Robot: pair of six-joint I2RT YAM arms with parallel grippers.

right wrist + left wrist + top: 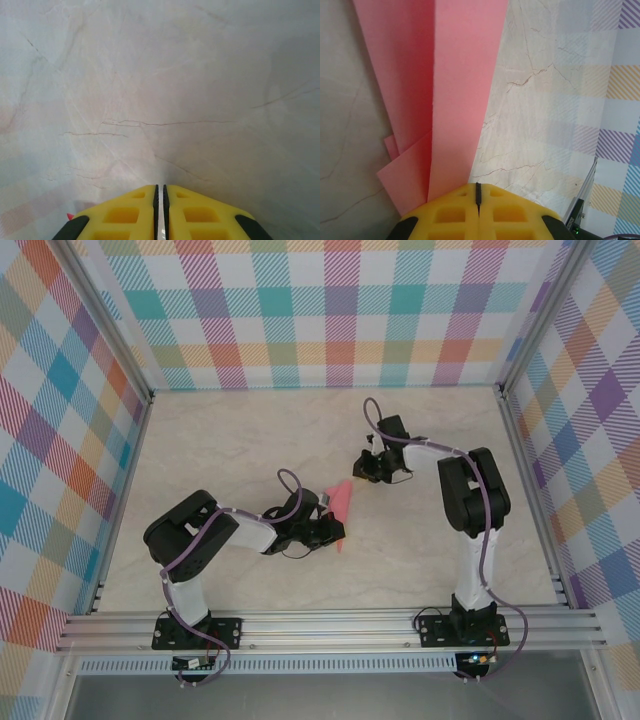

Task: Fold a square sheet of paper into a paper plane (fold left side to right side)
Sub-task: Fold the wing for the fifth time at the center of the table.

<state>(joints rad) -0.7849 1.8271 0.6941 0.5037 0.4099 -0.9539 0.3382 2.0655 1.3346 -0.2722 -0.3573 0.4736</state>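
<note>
Paper plane point(341, 502): in the top view a slim pink-red pointed shape near mid-table point(230, 450). It sits at the tip of the left gripper point(332, 531), and its upper part appears tilted up off the surface. The right gripper point(365, 468) hangs just beyond the paper's far end and looks apart from it. Contact cannot be confirmed at this size. Left wrist view: the paper plane point(460, 90) shows as long narrow overlapped layers with straight creases, fanning away from the camera, and a short flap corner sticks out low on the left. The left gripper point(478, 192) is fully closed, its yellow fingers point(450, 215) pressed together. The paper's near end runs in at the tips just left of the seam. Judged pinched there, though the clamped edge itself is hidden. Marbled table point(535, 100) lies to the right of the paper. Right wrist view: the right gripper point(160, 195) is all but closed, with a thin slit between the pads and nothing in it. Bare table point(160, 90) lies ahead of it. A small red speck shows at the lower left, too small to identify. Progress, as a judgement: the square has already been taken through several lengthwise folds into a dart-like form, so the task looks late-stage. Likely left is opening or pressing the wings and setting the plane down. Whether the wings are complete cannot be told.
</note>
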